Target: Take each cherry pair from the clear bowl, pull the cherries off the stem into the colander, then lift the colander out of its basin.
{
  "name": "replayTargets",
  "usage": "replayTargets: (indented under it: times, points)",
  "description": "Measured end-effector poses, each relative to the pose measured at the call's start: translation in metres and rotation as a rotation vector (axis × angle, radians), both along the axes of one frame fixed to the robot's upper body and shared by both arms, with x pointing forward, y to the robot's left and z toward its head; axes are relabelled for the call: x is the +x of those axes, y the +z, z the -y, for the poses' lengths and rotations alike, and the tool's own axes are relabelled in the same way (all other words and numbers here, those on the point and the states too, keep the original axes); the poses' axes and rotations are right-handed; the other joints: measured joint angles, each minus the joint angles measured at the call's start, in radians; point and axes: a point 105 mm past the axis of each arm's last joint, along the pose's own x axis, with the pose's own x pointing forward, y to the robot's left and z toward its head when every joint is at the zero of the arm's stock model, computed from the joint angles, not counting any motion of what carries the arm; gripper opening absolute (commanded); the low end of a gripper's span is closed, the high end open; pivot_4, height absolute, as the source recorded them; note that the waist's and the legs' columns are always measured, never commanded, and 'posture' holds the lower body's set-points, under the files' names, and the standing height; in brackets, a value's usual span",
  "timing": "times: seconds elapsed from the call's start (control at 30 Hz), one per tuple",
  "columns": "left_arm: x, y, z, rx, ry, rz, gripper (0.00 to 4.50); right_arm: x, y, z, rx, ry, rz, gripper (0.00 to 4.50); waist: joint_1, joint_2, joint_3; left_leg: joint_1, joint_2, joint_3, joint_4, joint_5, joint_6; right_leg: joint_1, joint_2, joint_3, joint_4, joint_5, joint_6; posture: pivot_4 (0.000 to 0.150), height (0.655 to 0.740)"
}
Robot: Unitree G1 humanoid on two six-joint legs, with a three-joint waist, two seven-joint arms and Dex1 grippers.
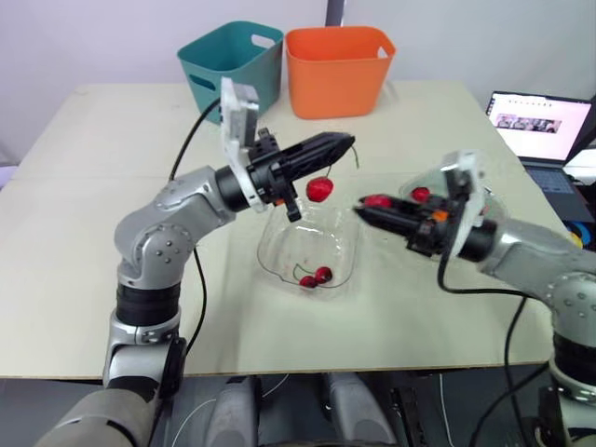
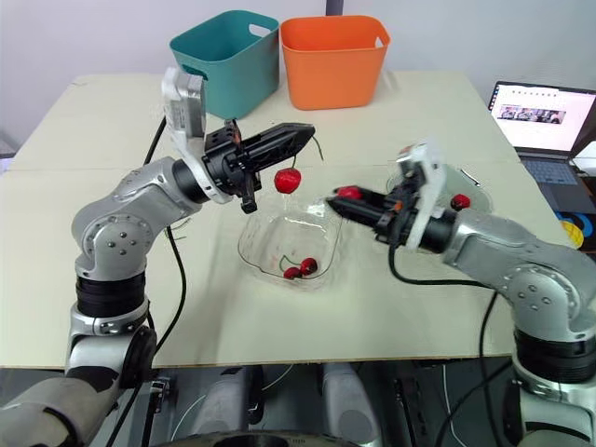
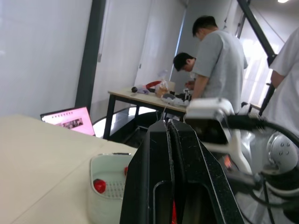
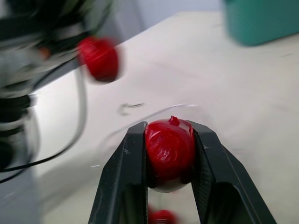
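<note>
While in clear bowl (image 1: 287,240), cherry pair (image 1: 316,277).

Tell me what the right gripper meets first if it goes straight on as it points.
Probably the hanging cherry, held by its stem in the left gripper above the clear bowl. The right gripper, holding its own cherry, aims near it, but depth is unclear.
</note>
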Motion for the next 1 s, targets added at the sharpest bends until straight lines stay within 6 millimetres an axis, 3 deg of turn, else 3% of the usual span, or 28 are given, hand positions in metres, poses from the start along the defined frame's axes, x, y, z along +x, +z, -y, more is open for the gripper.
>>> replayTargets:
  times: [0.1,0.4,0.73,0.9,1.0]
  points:
    - [0.001,-0.016,0.0,0.025,0.021,-0.034,0.0,0.013,-0.002,0.048,-0.07,-0.213,0.016,0.87,0.003,0.0,0.0,0.0,0.0,0.0,0.0,0.0,0.0,0.001,0.0,0.0,0.0,0.0,0.0,0.15,0.74]
    - [-0.003,-0.027,0.01,0.075,-0.006,-0.027,0.0,0.037,-0.028,0.121,-0.34,-0.535,-0.017,0.87,-0.002,0.0,0.0,0.007,0.0,0.001,-0.001,0.0,0.0,0.006,0.0,0.001,-0.001,-0.001,0.0,0.15,0.74]
    - [0.001,-0.031,0.008,0.11,0.015,0.006,0.0,0.05,-0.041,0.12,-0.384,-0.523,-0.039,4.36,-0.001,0.0,0.0,0.011,0.0,0.001,-0.002,0.0,0.0,0.01,0.0,0.002,-0.001,-0.001,0.0,0.15,0.74]
    - [0.001,-0.03,0.009,0.099,0.013,0.002,0.0,0.051,-0.034,0.118,-0.345,-0.507,-0.027,4.44,-0.001,0.0,0.0,0.013,0.0,0.001,-0.002,0.0,0.0,0.012,0.0,0.002,-0.002,-0.002,0.001,0.15,0.74]
    - [0.001,-0.026,0.008,0.077,0.011,0.001,0.0,0.047,-0.019,0.095,-0.172,-0.4,-0.012,4.44,-0.004,0.0,0.0,0.014,0.0,0.001,-0.003,0.0,0.0,0.012,0.001,0.002,-0.002,-0.002,0.001,0.15,0.74]
